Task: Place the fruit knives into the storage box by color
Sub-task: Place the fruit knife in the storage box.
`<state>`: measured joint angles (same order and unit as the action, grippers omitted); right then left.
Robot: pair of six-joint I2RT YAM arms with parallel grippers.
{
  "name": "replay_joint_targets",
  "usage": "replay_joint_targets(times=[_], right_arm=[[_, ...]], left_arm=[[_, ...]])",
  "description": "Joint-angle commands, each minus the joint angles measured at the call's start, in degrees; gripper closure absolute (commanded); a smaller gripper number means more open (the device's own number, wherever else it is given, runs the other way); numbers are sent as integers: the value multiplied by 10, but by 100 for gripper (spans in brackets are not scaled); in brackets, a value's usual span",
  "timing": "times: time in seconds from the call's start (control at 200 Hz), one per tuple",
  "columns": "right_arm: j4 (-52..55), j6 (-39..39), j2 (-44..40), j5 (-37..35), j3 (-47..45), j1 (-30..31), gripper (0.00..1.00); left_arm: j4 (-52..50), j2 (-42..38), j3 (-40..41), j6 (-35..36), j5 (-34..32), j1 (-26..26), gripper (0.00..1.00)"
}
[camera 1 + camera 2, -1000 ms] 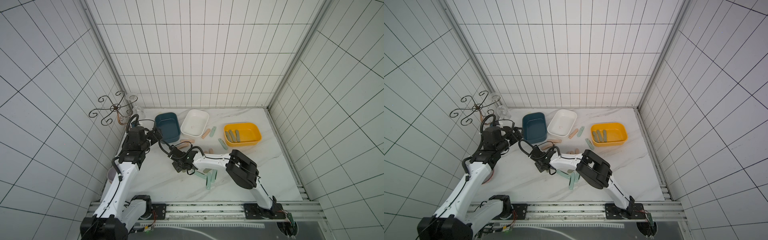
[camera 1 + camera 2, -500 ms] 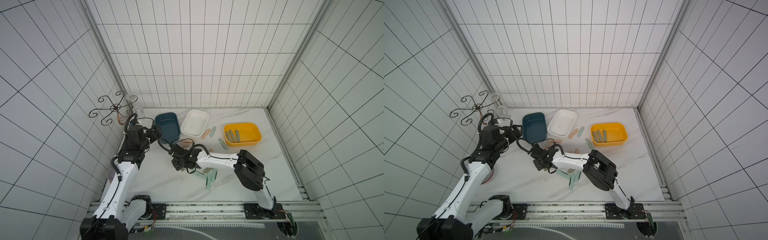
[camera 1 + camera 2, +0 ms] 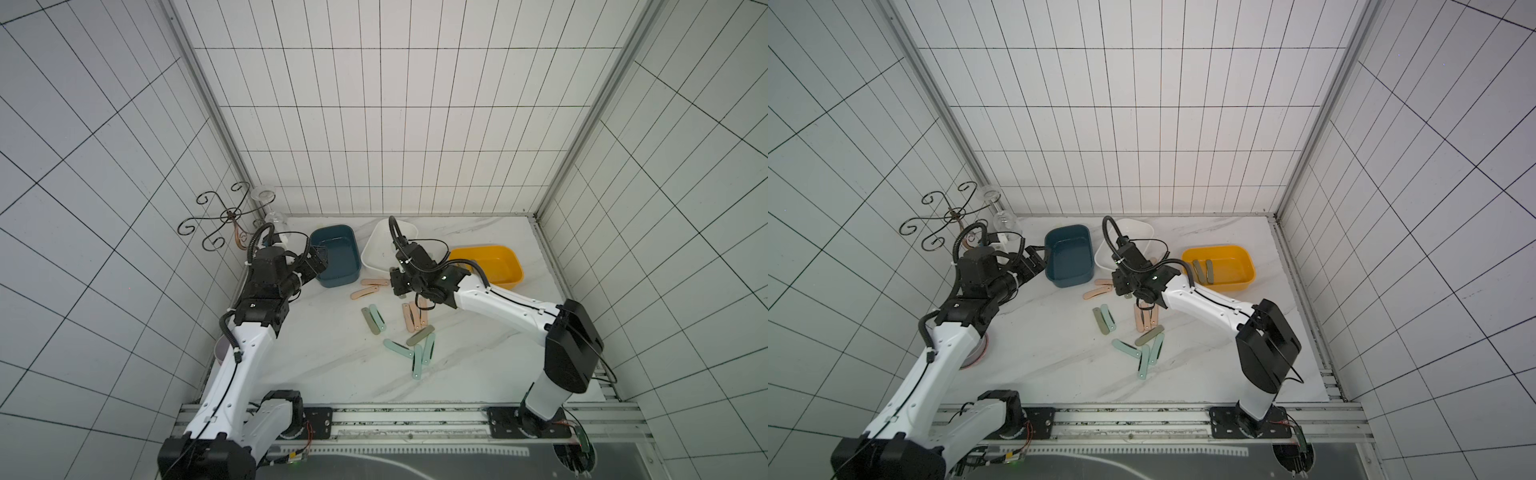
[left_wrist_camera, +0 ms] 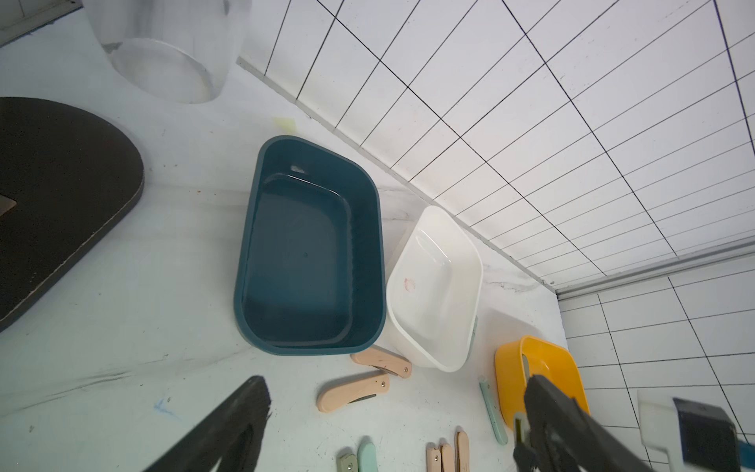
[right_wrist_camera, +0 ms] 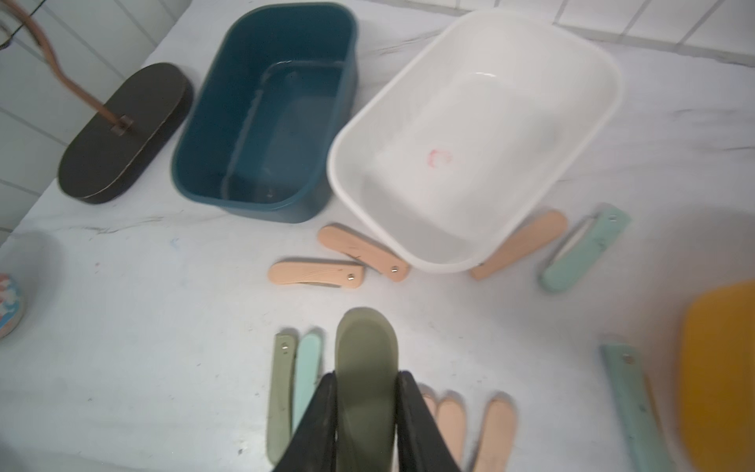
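- My right pincer is clamped on an olive-grey knife. Its rounded end sticks out past the fingertips, above the marble table.
- Just beneath, on the side toward my left arm, an olive-grey bar and a mint-green bar lie touching, side by side.
- Just beneath on the other side, three peach-pink knives lie in a row.
- A little ahead of the fingertips, two more peach-pink knives lie staggered side by side on the table, near the front walls of the boxes.
- Beyond those, the blue box and the white box stand next to each other.
- A peach-pink knife pokes out from behind the white box's corner, with a mint-green knife just beside it.
- Farther toward my right, the yellow box holds three olive-grey knives side by side.
- Well apart, my left pincer stands wide open, facing the blue box.
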<state>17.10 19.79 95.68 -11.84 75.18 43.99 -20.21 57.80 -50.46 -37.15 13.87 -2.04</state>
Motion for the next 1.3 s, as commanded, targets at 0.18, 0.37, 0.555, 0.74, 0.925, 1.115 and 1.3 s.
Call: replay_joint_targets(times=[0.18, 0.37, 0.555, 0.74, 0.925, 1.115, 1.3], right_arm=[[-65, -114, -87, -1, -90, -212, 74], [-117, -176, -72, 2, -122, -322, 74], [-147, -208, -10, -1, -119, -369, 74], [-169, -227, 48, -2, -105, -387, 74], [-184, -241, 102, -4, -88, -390, 75], [-201, -262, 138, -2, -74, -389, 75], [-204, -269, 165, -9, -64, -390, 74]], left_arm=[[20, 34, -57, 7, -1, -93, 3], [25, 67, -76, 7, -13, -142, 3], [33, 96, -86, 6, -12, -166, 3], [34, 117, -97, 7, -9, -176, 3], [38, 128, -101, 9, -8, -178, 3], [39, 135, -102, 9, -7, -178, 3], [42, 146, -107, 9, -4, -179, 3]])
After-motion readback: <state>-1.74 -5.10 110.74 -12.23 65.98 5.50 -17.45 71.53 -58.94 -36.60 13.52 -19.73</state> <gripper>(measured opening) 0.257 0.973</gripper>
